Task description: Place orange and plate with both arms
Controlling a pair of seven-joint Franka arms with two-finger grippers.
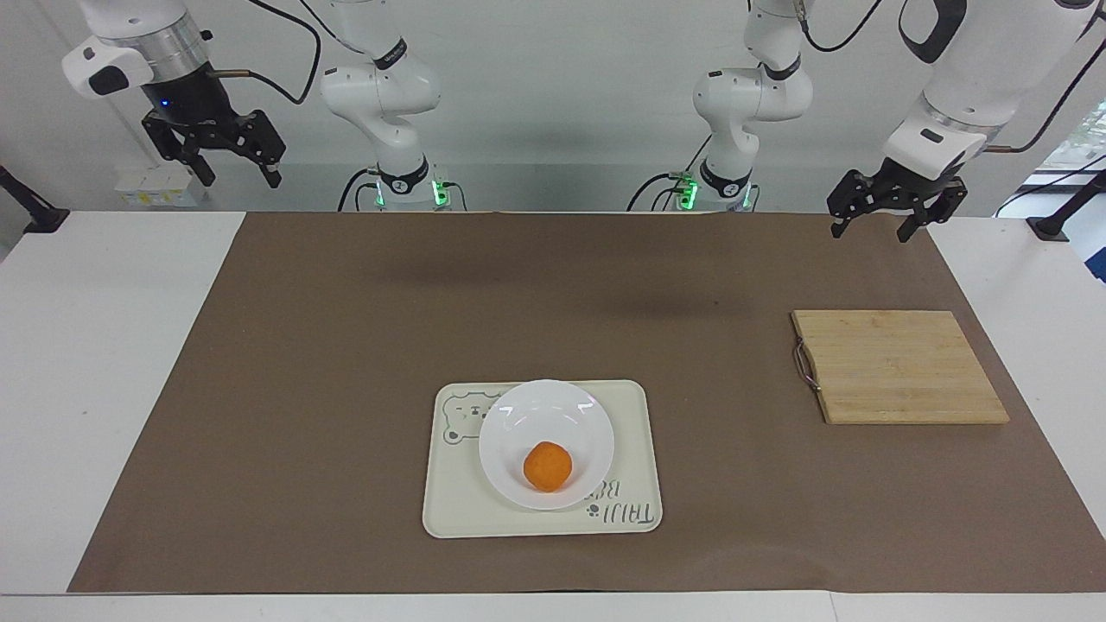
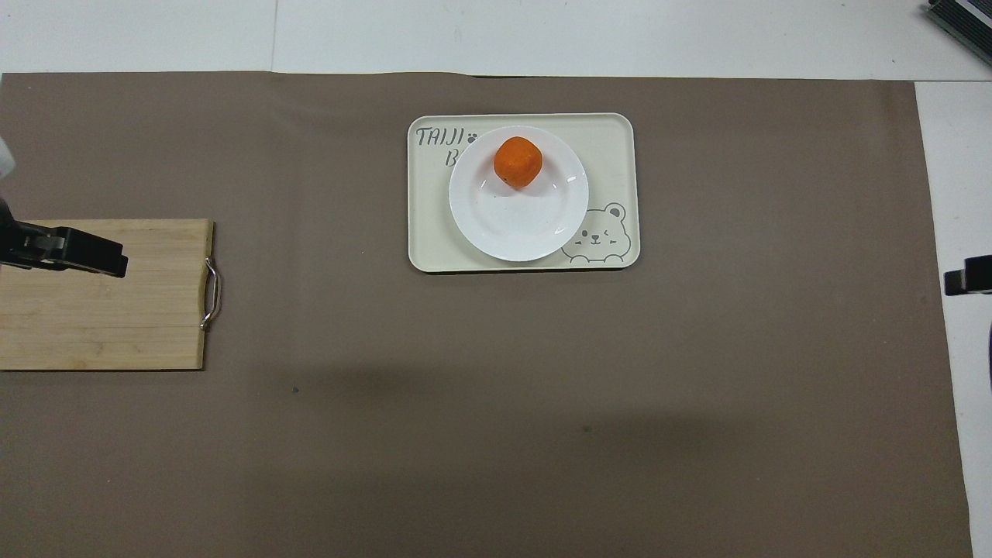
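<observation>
Brown mat on a white table holds a tray (image 1: 622, 415) with the plate (image 1: 553, 415) and orange (image 1: 547, 466) on it, seemingly finished, while the left gripper (image 1: 880, 217) and right gripper (image 1: 226, 162) hang wide, empty, near their bases.

- cream tray (image 1: 458, 510) with bear drawing and "TAIJI" lettering, mid table, on the part farther from the robots
- wooden cutting board (image 1: 899, 367) toward the left arm's end of the table, nearer to the robots than the tray, well apart from it
- metal handle (image 2: 211, 294) on the board's edge facing the tray
- brown mat (image 1: 346, 345) under both
- white table (image 1: 86, 345) bare at the ends
</observation>
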